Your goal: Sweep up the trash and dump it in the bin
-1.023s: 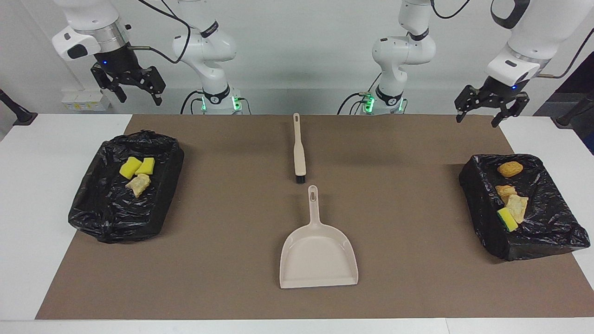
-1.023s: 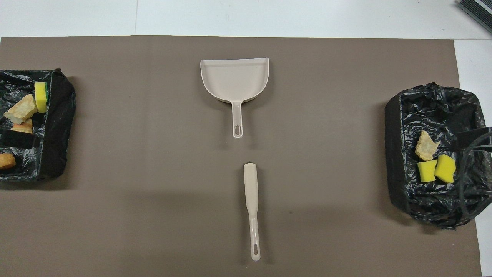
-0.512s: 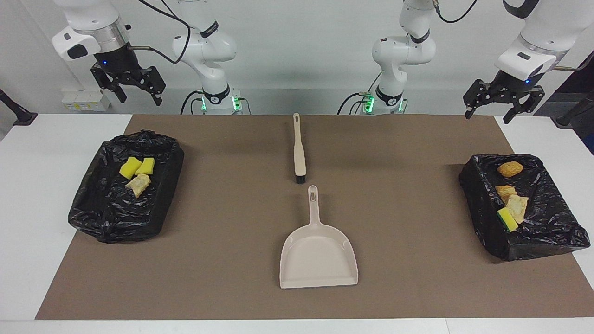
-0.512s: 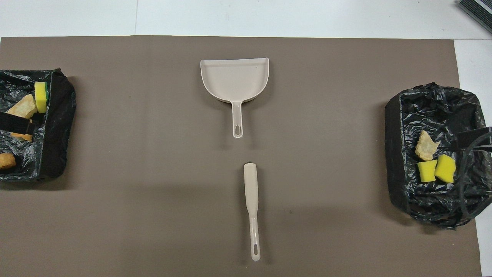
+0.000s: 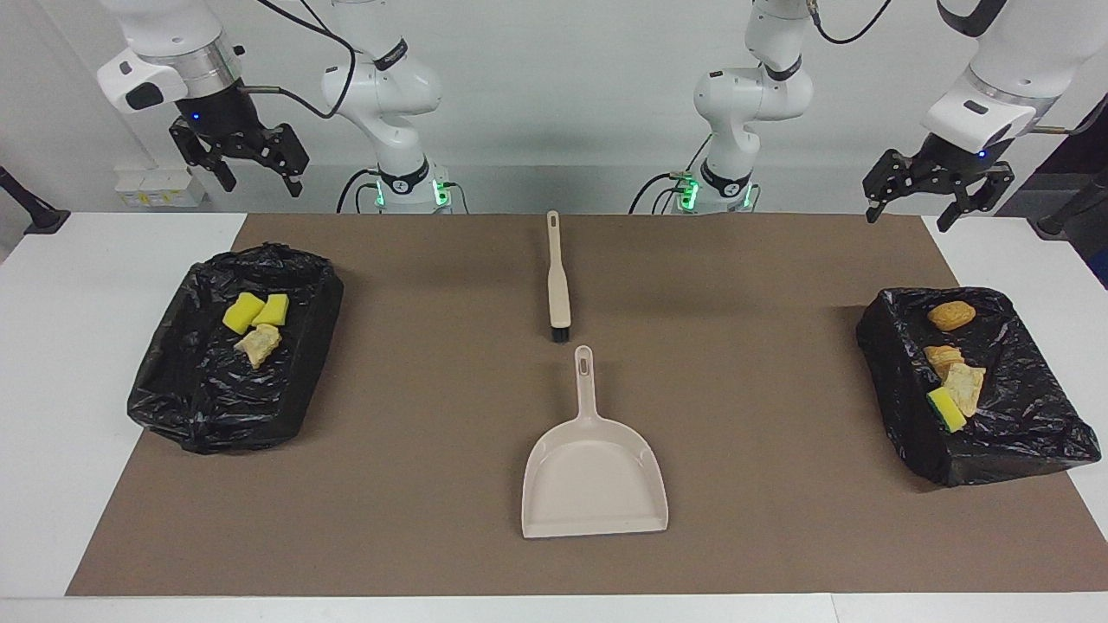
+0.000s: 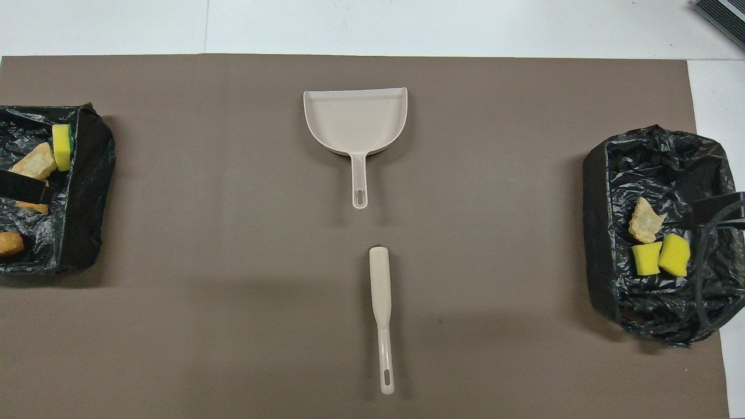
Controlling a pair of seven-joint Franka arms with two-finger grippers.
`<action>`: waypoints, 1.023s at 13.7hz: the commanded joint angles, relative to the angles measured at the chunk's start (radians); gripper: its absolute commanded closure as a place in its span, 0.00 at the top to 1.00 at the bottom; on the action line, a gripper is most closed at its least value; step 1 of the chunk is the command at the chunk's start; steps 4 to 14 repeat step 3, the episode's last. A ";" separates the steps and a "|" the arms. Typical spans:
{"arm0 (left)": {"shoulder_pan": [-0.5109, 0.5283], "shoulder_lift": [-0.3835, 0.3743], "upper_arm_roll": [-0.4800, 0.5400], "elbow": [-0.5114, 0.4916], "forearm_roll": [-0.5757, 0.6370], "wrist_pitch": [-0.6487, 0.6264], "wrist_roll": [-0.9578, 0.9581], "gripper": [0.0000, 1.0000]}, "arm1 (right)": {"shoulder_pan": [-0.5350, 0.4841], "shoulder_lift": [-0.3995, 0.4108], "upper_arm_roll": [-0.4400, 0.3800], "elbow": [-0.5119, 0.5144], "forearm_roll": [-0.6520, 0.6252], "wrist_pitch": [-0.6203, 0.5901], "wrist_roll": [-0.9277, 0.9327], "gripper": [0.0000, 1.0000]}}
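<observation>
The trash lies in two black-bagged bins. The bin (image 5: 216, 424) at the right arm's end holds two yellow sponge chunks (image 5: 255, 311) and a tan scrap (image 5: 258, 344). The bin (image 5: 995, 459) at the left arm's end holds bread-like pieces (image 5: 950, 315) and a green-and-yellow sponge (image 5: 945, 408). A beige dustpan (image 5: 593, 484) and a brush (image 5: 558, 277) lie mid-table, with the brush nearer the robots. My right gripper (image 5: 260, 177) and left gripper (image 5: 909, 212) hang high and open, each above its own end of the table and holding nothing.
A brown mat (image 5: 415, 450) covers most of the white table (image 5: 52, 363). In the overhead view the dustpan (image 6: 355, 119) points its handle at the brush (image 6: 381, 308), and a dark finger (image 6: 23, 187) overlaps the bin at the left arm's end.
My left gripper has risen and drifted outward toward its end of the table. The right gripper stayed still. Nothing on the table moved.
</observation>
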 commanded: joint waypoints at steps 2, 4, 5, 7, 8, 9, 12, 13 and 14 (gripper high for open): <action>0.002 0.005 -0.001 0.016 0.006 -0.008 -0.060 1.00 | -0.009 -0.019 0.005 -0.020 0.014 -0.003 -0.015 1.00; -0.003 0.005 0.001 0.016 0.006 -0.003 -0.060 1.00 | -0.006 -0.022 0.006 -0.023 0.011 -0.003 -0.013 1.00; -0.003 0.005 0.001 0.016 0.006 -0.003 -0.060 1.00 | -0.006 -0.022 0.006 -0.023 0.011 -0.003 -0.013 1.00; -0.003 0.005 0.001 0.016 0.006 -0.003 -0.060 1.00 | -0.006 -0.022 0.006 -0.023 0.011 -0.003 -0.013 1.00; -0.003 0.005 0.001 0.016 0.006 -0.003 -0.060 1.00 | -0.006 -0.022 0.006 -0.023 0.011 -0.003 -0.013 1.00; -0.003 0.005 0.001 0.016 0.006 -0.003 -0.060 1.00 | -0.006 -0.022 0.006 -0.023 0.011 -0.003 -0.013 1.00; -0.003 0.005 0.001 0.016 0.006 -0.003 -0.060 1.00 | -0.006 -0.022 0.006 -0.023 0.011 -0.003 -0.013 1.00; -0.003 0.005 0.001 0.016 0.006 -0.003 -0.060 1.00 | -0.006 -0.022 0.006 -0.023 0.011 -0.003 -0.013 1.00; -0.003 0.005 0.001 0.016 0.006 -0.003 -0.060 1.00 | -0.006 -0.022 0.006 -0.023 0.011 -0.003 -0.013 1.00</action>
